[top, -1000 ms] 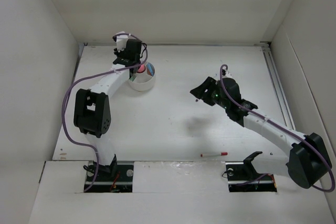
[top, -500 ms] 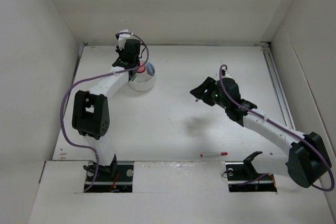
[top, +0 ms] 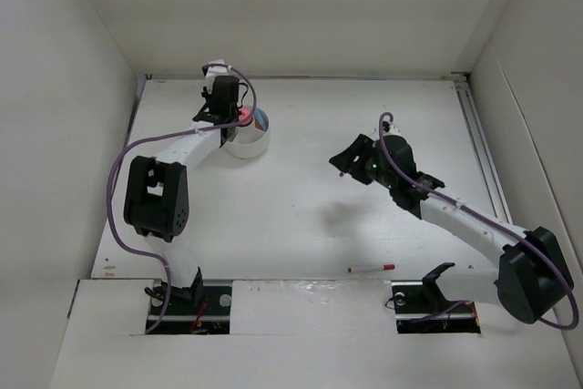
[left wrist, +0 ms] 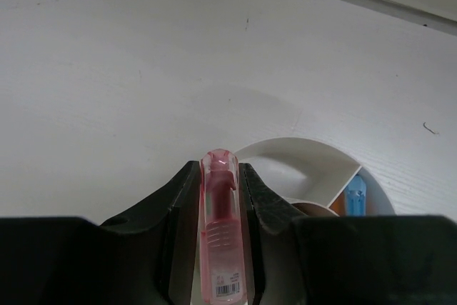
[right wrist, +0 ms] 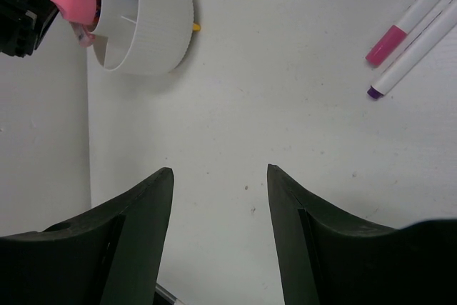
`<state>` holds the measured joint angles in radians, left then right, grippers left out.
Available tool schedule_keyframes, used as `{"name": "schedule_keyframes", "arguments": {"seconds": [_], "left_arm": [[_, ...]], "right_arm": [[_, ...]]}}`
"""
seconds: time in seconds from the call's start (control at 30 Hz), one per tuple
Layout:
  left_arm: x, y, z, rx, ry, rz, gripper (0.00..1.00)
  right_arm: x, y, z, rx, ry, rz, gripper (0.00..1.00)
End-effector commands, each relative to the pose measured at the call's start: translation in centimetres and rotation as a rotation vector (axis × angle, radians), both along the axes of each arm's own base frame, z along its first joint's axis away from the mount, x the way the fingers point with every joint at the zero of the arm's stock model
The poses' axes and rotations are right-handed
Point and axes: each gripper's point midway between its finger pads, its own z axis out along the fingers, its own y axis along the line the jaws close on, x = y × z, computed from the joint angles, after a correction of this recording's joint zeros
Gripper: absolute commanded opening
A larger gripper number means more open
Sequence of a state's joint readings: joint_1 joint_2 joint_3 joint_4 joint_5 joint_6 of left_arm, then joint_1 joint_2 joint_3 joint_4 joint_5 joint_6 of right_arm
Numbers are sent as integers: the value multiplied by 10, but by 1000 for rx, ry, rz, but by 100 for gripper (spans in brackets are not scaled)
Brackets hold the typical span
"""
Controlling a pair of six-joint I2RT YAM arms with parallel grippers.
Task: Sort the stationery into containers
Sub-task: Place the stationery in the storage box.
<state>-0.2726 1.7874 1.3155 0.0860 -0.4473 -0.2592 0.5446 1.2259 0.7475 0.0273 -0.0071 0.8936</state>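
Jaws of the left gripper (left wrist: 218,176) pinch a pink pen (left wrist: 220,241) at the cup (left wrist: 314,153) rim. It has turned slightly since a second ago, so release looks near. Meanwhile the right gripper (right wrist: 220,169) hangs spread wide above the table (right wrist: 285,105), pens (right wrist: 388,43) nearby.

Pink pen (left wrist: 220,233) was translucent glossy plastic, with a paper barcode label low on the barrel. Left gripper (left wrist: 220,183) fingers (left wrist: 183,201) were matt black plastic. Right gripper (right wrist: 220,176) fingers (right wrist: 139,237) looked the same, with a dull sheen. Cup (right wrist: 153,26) was white plastic, finely ribbed outside and smooth inside. Table (left wrist: 143,69) was matt white with faint grain and scuffs. Loose pens (right wrist: 428,3) had smooth white plastic barrels.
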Motion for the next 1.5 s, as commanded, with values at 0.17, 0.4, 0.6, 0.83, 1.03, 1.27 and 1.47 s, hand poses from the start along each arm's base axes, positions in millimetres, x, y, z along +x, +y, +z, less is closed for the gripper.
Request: {"name": "schedule_keyframes", "arguments": {"seconds": [0.17,0.4,0.6,0.83,1.03,1.27,1.47], "left_arm": [[-4,6,36,-29,-93,0,0],[-6,5,36,-36,-101,-9,0],[-5,8,27,-30,-86,14,0],[-2,7,15,-22,-58,14,2],[-2,7,15,-22,-58,14,19],[-3,9,16,-16,-52,22,29],[-7,11,35,-14,-86,52,34]], "right_arm": [[10,7,24,21,-65,-2,61],[10,7,24,21,-65,-2,61],[9,6,28,26,-72,-2,61],[9,6,28,26,-72,-2,61],[9,6,28,26,-72,-2,61],[9,6,28,26,-72,-2,61],[9,6,28,26,-72,-2,61]]}}
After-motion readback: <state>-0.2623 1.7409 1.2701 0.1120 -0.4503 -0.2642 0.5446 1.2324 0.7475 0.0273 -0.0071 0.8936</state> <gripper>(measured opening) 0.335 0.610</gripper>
